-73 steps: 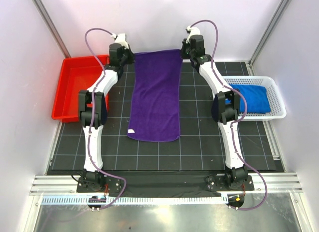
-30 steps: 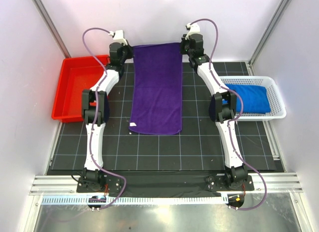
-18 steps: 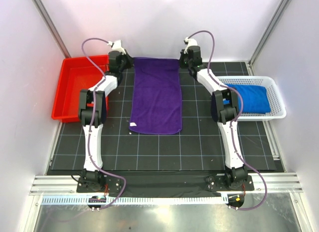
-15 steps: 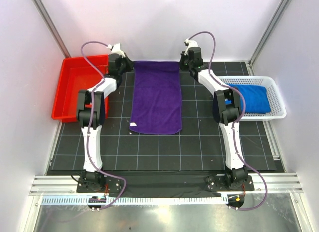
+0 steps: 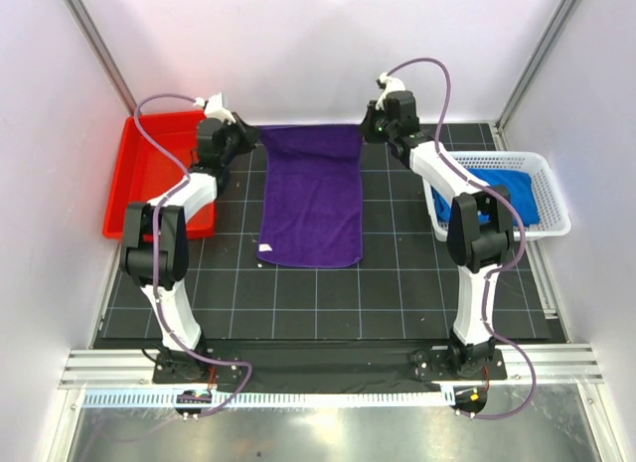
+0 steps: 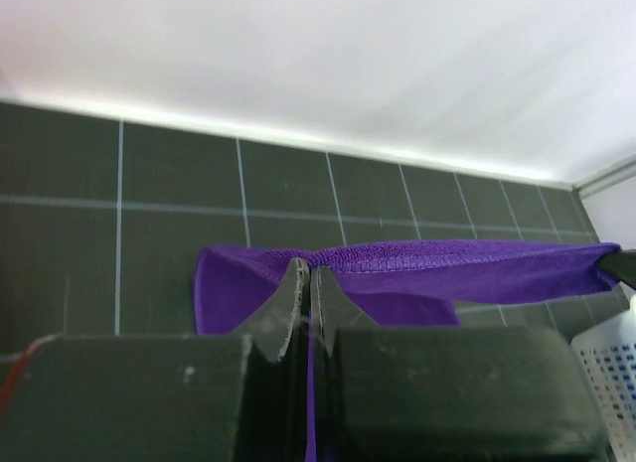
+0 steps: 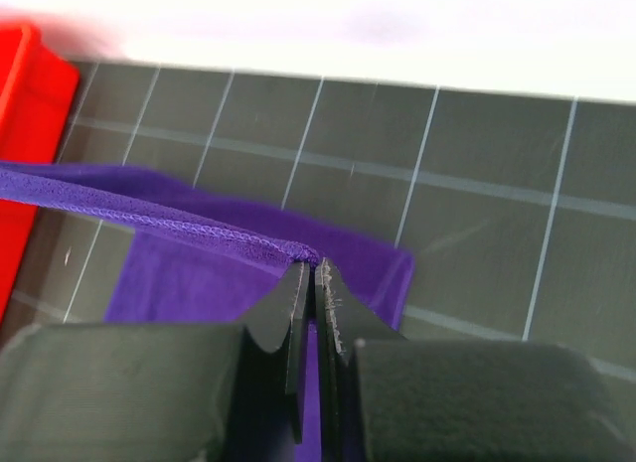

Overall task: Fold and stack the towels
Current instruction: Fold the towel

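purple towel (image 5: 310, 199) spread along the middle of the black mat (image 5: 417, 273), far left corner pinched tight in the left gripper (image 6: 305, 283), far right corner pinched tight in the right gripper (image 7: 309, 276), blue towel (image 5: 515, 189) in the white basket (image 5: 556, 229)

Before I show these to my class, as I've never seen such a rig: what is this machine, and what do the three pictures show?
Two robot arms stand side by side. The wide picture looks down from above and behind them; the other two come from wrist cameras. A purple towel lies spread on the black mat. The left gripper and right gripper each pinch a far corner. A red tray sits left; a white basket holding a blue towel sits right.
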Action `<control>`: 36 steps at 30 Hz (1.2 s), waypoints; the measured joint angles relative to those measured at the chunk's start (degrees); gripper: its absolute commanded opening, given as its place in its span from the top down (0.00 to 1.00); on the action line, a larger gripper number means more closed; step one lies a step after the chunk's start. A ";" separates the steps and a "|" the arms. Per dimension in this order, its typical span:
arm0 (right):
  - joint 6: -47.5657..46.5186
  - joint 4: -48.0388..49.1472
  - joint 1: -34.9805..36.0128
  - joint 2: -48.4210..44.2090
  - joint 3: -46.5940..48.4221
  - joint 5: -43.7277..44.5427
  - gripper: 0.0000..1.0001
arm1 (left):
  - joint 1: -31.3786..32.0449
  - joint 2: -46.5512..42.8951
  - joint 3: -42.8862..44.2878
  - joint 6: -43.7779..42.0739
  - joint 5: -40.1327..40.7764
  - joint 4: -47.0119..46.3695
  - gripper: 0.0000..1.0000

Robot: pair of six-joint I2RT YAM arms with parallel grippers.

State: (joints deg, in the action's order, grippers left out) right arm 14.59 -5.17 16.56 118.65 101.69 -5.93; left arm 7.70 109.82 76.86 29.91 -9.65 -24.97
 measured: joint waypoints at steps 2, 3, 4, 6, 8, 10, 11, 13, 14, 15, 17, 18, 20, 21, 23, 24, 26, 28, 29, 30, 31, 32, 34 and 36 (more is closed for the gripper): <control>0.63 -0.63 0.11 -1.18 -2.67 -0.61 0.99 | 0.00 -1.38 -2.58 0.33 -0.33 -0.09 1.00; 0.90 -1.14 0.17 -1.57 -3.91 -0.98 0.99 | 0.02 -1.77 -3.69 0.48 -0.42 -0.17 1.00; 1.16 -1.51 0.26 -1.75 -5.09 -1.36 0.99 | 0.04 -2.43 -5.51 0.85 -0.48 -0.13 1.00; 1.66 -2.51 0.48 -1.84 -7.26 -1.97 0.99 | 0.04 -3.32 -8.48 1.25 -0.55 0.02 1.00; 2.12 -3.19 0.85 -1.95 -9.68 -2.36 0.99 | 0.04 -4.20 -11.32 1.64 -0.55 0.31 1.00; 2.32 -3.82 1.38 -2.38 -12.15 -2.47 0.99 | 0.04 -5.05 -13.57 1.95 -0.52 0.55 1.00; 2.34 -3.93 1.62 -2.71 -13.20 -2.51 0.99 | 0.07 -5.55 -14.51 2.25 -0.48 0.85 1.00; 2.49 -4.28 2.25 -3.67 -15.34 -2.51 0.99 | 0.07 -6.84 -16.00 2.69 -0.46 1.46 1.00; 2.56 -4.57 2.56 -4.13 -15.98 -2.49 0.99 | 0.07 -7.69 -16.70 2.73 -0.44 1.88 1.00; 2.58 -4.83 2.80 -4.70 -16.41 -2.45 0.99 | 0.11 -8.57 -17.25 2.80 -0.42 2.12 1.00; 2.60 -5.01 3.15 -6.05 -17.11 -2.27 0.99 | 0.22 -10.27 -18.18 2.91 -0.33 2.14 1.00; 2.64 -5.07 3.23 -6.95 -17.53 -2.19 0.99 | 0.31 -11.19 -18.73 2.95 -0.17 2.32 1.00; 2.73 -5.11 3.37 -8.85 -18.47 -2.10 0.99 | 0.59 -13.09 -19.89 2.97 0.26 2.80 1.00; 2.75 -5.18 3.41 -9.62 -18.86 -2.08 0.99 | 0.72 -13.75 -20.26 2.97 0.57 3.17 1.00; 2.80 -5.20 3.65 -11.23 -19.93 -1.86 0.99 | 1.09 -15.10 -21.31 3.13 1.11 3.72 1.00; 2.86 -5.29 3.72 -11.91 -20.46 -1.81 0.99 | 1.27 -15.78 -21.88 3.21 1.31 4.33 1.00; 2.99 -5.46 3.98 -12.90 -21.51 -1.66 0.99 | 1.60 -16.85 -22.95 3.52 1.66 5.60 1.00; 3.15 -5.77 4.15 -13.64 -22.75 -1.53 0.99 | 1.75 -17.49 -23.93 4.02 1.79 6.71 1.00; 3.19 -6.05 4.28 -14.08 -23.58 -1.49 0.99 | 1.84 -17.70 -24.46 4.20 1.92 7.34 1.00; 3.26 -6.64 4.42 -14.56 -24.33 -1.46 0.99 | 1.99 -17.84 -24.90 4.35 2.03 8.13 1.00; 3.34 -7.02 4.50 -14.88 -24.87 -1.49 0.99 | 2.08 -17.88 -25.31 4.48 2.10 8.96 1.00; 3.39 -7.37 4.61 -15.21 -25.46 -1.46 0.99 | 2.23 -17.97 -25.73 4.63 2.12 9.75 1.00; 3.43 -7.74 4.72 -15.96 -26.47 -1.46 0.99 | 2.49 -18.21 -26.36 4.85 2.12 11.28 1.00; 3.45 -7.91 4.85 -16.98 -27.69 -1.49 0.99 | 2.69 -18.75 -26.86 5.31 2.12 13.05 1.00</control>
State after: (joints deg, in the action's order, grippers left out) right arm 18.04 -13.08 21.41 101.67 74.00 -7.42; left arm 10.39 91.07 50.00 35.22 -7.53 -11.92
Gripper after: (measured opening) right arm 0.104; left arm 0.012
